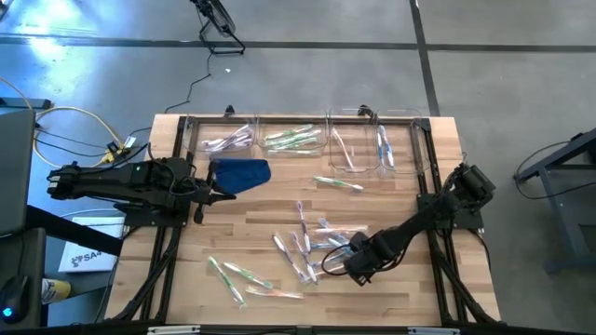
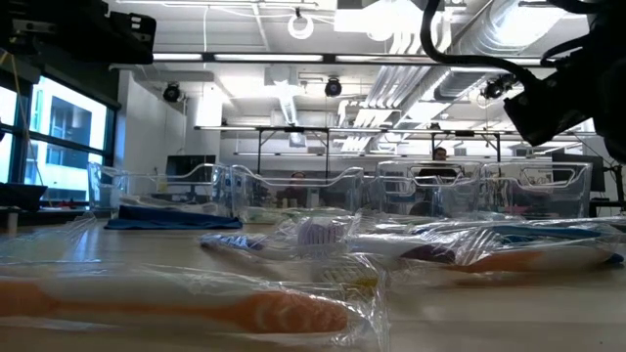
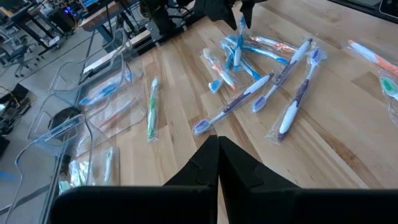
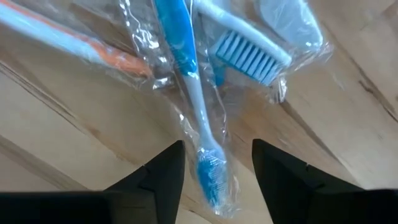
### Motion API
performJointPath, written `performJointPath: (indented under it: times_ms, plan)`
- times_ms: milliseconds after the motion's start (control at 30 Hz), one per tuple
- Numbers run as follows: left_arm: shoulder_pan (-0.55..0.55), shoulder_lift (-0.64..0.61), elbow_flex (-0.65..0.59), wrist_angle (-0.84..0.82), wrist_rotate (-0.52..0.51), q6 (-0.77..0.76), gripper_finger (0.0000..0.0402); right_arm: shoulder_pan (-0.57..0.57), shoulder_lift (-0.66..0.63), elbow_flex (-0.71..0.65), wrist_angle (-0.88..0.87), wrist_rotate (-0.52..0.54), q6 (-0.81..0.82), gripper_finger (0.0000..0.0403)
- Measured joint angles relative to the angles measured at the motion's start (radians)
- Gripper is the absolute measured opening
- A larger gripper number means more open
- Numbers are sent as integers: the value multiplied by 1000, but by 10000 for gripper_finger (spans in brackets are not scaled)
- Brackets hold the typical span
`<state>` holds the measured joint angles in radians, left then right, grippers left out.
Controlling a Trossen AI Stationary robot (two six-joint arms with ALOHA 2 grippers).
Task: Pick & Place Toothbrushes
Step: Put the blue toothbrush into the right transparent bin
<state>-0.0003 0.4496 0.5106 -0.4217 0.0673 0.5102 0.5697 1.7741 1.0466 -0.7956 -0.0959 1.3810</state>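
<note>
Several wrapped toothbrushes (image 1: 312, 247) lie in a loose pile on the wooden table, right of centre. My right gripper (image 1: 357, 267) points down over the pile's near right side, open. In the right wrist view its fingers (image 4: 163, 177) stand on either side of the bristle end of a blue toothbrush (image 4: 186, 74) in clear wrap, with a gap on each side. That toothbrush lies flat on the wood. My left gripper (image 3: 217, 146) waits shut above the table's left part (image 1: 219, 193), holding nothing.
Clear plastic bins (image 1: 298, 140) line the far edge, some with toothbrushes inside. A blue cloth (image 1: 240, 172) lies near my left gripper. Green toothbrushes (image 1: 233, 274) lie at the near left, and one (image 1: 337, 183) lies before the bins. Bare wood shows in the middle.
</note>
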Motion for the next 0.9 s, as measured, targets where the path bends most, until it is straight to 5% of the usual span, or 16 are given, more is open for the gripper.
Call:
performJointPath:
  times_ms: [467,900]
  plan:
    - [0,0,0,0,-2,0,1,0,0,0,3,14,2,24]
    - [0,0,0,0,-3,0,1,0,-34,0,14,-38,3,15]
